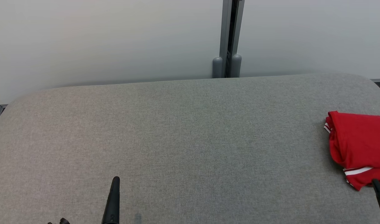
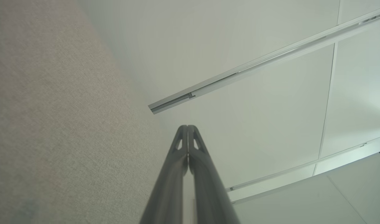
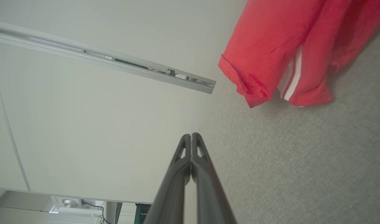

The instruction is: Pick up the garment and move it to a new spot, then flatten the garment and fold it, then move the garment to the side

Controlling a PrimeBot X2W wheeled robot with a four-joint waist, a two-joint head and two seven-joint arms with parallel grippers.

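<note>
Garment (image 1: pixel 358 140) lies folded at far right. Left gripper (image 1: pixel 115 180) and right gripper (image 1: pixel 375 182) both pinched closed, empty; I'd leave the garment as it is.

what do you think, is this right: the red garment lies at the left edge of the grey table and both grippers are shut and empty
Not quite. The garment lies at the right edge of the table, not the left; the head view shows it. The rest holds: the left gripper and the right gripper are both shut and empty.
</note>
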